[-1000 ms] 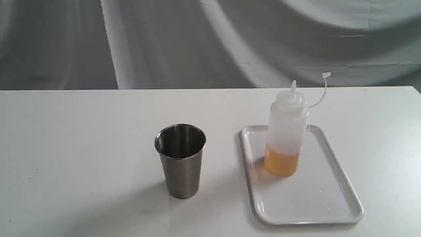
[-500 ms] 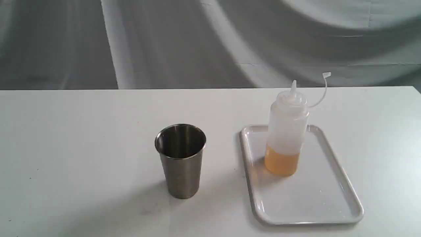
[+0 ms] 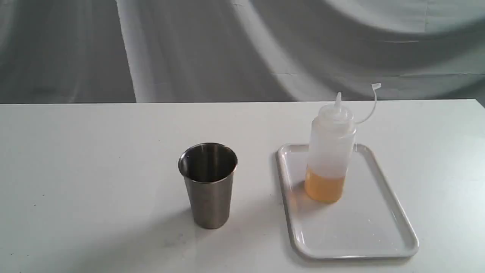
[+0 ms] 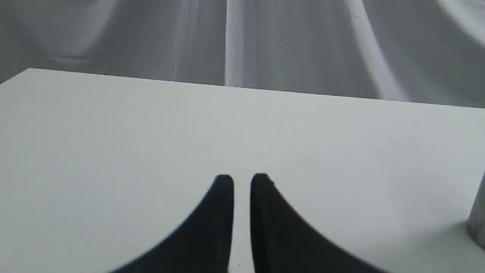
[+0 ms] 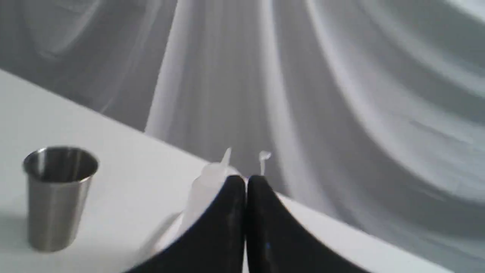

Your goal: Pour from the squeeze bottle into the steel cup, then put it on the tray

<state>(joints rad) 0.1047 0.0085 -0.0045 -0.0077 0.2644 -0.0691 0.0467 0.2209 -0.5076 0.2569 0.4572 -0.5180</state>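
The squeeze bottle (image 3: pixel 330 151) stands upright on the far part of the white tray (image 3: pixel 379 242), amber liquid filling its lower third, its tethered cap hanging off to the side. Left of the tray the steel cup (image 3: pixel 208 185) stands upright on the table. No gripper shows in the exterior view. In the right wrist view my right gripper (image 5: pixel 246 181) is shut and holds nothing, with the bottle (image 5: pixel 206 189) partly hidden behind its black fingers and the cup (image 5: pixel 57 197) off to one side. My left gripper (image 4: pixel 242 180) hangs over bare table, fingers nearly together with a narrow gap, nothing between them.
The white table (image 3: pixel 94 170) runs to a back edge in front of a grey draped cloth (image 3: pixel 227 49). A sliver of the steel cup (image 4: pixel 478 220) shows at the edge of the left wrist view.
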